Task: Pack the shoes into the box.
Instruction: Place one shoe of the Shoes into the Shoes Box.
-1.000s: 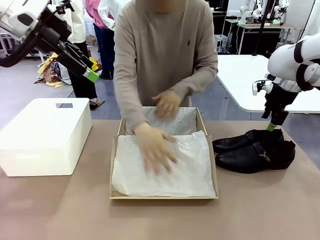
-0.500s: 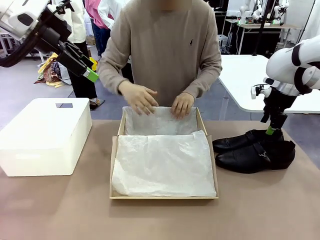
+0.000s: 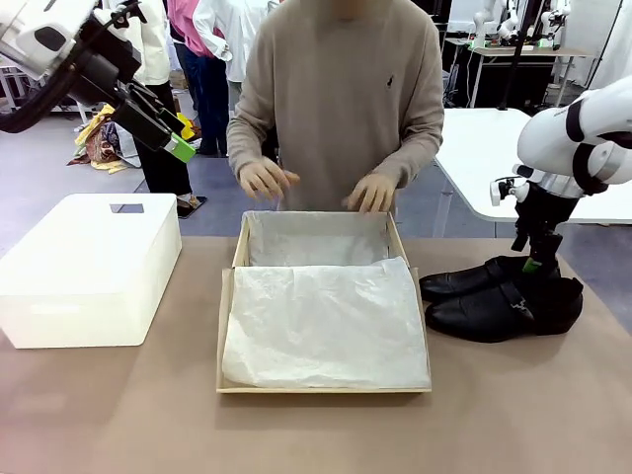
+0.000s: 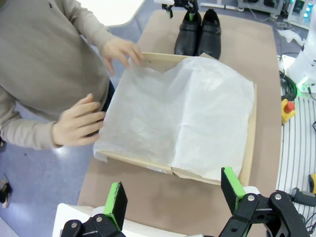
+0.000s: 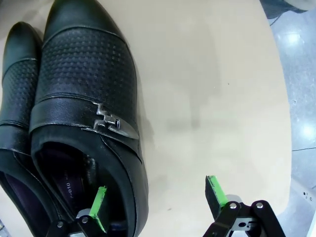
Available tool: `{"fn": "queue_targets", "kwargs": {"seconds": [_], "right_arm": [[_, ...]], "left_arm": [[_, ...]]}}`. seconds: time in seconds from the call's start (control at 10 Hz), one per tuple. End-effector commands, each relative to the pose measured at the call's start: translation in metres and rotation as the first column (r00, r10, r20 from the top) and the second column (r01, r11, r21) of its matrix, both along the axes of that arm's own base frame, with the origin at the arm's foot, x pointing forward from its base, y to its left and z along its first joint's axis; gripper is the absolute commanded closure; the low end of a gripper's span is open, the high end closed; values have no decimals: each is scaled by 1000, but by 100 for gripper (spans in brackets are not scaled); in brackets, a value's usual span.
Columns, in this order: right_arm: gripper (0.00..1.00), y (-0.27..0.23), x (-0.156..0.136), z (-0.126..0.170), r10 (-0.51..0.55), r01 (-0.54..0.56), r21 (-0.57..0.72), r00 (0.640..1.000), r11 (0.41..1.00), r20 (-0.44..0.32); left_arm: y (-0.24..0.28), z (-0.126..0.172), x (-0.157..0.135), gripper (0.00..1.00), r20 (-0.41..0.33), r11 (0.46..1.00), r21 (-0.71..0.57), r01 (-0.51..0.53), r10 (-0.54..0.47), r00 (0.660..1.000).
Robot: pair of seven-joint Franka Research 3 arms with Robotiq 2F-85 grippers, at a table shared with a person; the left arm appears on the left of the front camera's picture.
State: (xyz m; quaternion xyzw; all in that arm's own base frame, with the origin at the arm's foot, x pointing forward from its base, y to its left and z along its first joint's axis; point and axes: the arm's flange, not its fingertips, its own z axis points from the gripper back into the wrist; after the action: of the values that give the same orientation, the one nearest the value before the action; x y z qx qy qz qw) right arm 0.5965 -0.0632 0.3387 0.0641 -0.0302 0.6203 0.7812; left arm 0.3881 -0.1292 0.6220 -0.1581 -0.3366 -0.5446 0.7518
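Black shoes point(image 3: 499, 296) lie lengthwise left-right, toes toward the box point(image 3: 225, 326). Right gripper point(image 5: 158, 195) hangs spread over their heels; left gripper point(image 4: 174, 190) is raised, jaws apart.

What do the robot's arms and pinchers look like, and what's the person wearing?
The left arm and right arm are white and rounded with black bands. The left gripper and right gripper are black, two-fingered, with bright green pads. The person wears a beige long-sleeved jumper.
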Motion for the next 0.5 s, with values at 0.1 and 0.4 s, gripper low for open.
{"fn": "queue_targets", "kwargs": {"seconds": [0.1,0.4], "right_arm": [[0,4,7,-9,-10,9,-37,1000,999,-17],[10,6,6,-11,-33,32,-37,999,999,-42]], "left_arm": [[3,-3,-1,0,6,1000,-19,25,-25,1000],[3,-3,-1,0,6,1000,-19,25,-25,1000]]}}
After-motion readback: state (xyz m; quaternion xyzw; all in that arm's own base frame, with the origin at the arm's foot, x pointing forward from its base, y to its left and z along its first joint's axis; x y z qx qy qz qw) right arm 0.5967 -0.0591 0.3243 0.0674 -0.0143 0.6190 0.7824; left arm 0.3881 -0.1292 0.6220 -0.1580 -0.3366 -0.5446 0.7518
